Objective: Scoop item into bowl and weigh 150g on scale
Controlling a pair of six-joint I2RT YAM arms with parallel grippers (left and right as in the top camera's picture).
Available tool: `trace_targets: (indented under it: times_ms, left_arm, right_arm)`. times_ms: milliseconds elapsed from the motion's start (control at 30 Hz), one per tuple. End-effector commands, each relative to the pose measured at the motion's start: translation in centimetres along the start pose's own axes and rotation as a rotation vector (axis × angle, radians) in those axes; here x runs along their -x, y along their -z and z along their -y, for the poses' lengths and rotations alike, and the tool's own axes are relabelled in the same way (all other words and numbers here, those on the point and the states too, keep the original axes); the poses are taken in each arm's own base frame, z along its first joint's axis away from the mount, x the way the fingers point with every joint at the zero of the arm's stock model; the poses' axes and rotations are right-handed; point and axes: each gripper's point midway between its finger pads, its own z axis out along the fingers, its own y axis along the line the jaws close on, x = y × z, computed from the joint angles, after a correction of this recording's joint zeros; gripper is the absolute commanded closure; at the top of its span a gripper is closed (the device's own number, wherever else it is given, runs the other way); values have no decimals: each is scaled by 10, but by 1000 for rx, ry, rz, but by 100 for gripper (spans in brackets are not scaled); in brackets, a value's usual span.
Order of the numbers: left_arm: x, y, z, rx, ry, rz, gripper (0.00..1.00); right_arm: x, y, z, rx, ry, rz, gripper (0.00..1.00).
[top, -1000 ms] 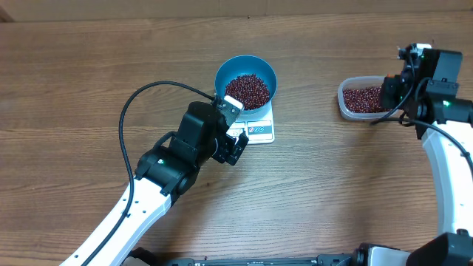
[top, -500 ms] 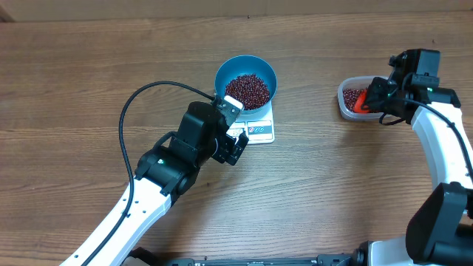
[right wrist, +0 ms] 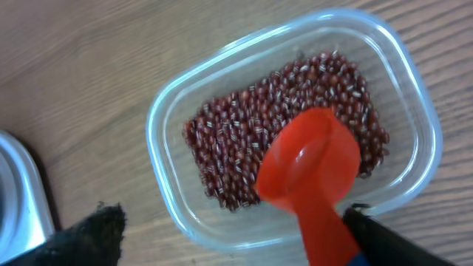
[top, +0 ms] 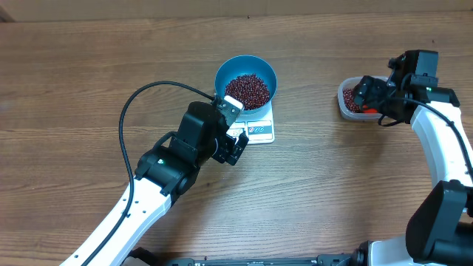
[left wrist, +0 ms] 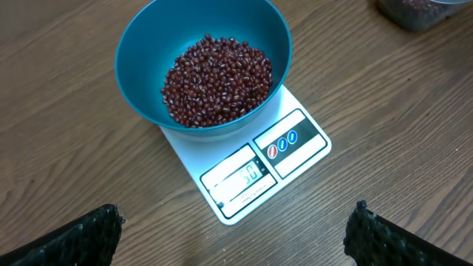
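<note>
The beans [left wrist: 218, 81] heap in the bowl [left wrist: 140, 44], which sits on the scale [left wrist: 288, 140], with the left hand [left wrist: 236, 236] hovering just beside it, fingers wide apart and empty. Well off to the right, the scoop [right wrist: 310, 162] lies in the tub [right wrist: 159, 125], its handle running back between the right hand's [right wrist: 247, 238] parted fingers, so that arm is the nearer to it.

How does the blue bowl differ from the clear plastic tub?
The bowl is round and opaque blue; the tub is a clear rounded rectangle. The bowl stands on the white scale; the tub sits straight on the wooden table. The tub has an orange-red scoop lying in it; the bowl has none. Both hold dark red beans.
</note>
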Motion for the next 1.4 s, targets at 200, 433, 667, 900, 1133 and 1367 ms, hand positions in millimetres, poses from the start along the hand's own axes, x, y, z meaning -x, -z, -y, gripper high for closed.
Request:
trace_targets:
  times_ms: [200, 433, 667, 900, 1133, 1367]
  left_arm:
    - [13, 5, -1, -3, -9, 31, 0]
    - [13, 5, -1, -3, -9, 31, 0]
    - [14, 5, -1, -3, -9, 34, 1]
    - [14, 5, -1, -3, -9, 34, 0]
    - [14, 5, -1, -3, -9, 33, 1]
    - [14, 5, -1, -3, -9, 33, 1]
  right_arm:
    - [-5, 4, 8, -45, 24, -38, 0]
    - [-19, 6, 11, -52, 130, -98, 0]
    - [-23, 6, 12, -52, 147, -112, 0]
    - [-33, 7, 14, -59, 142, -154, 0]
    - [-43, 9, 16, -63, 151, -195, 0]
    - [-43, 9, 16, -62, 160, -198, 0]
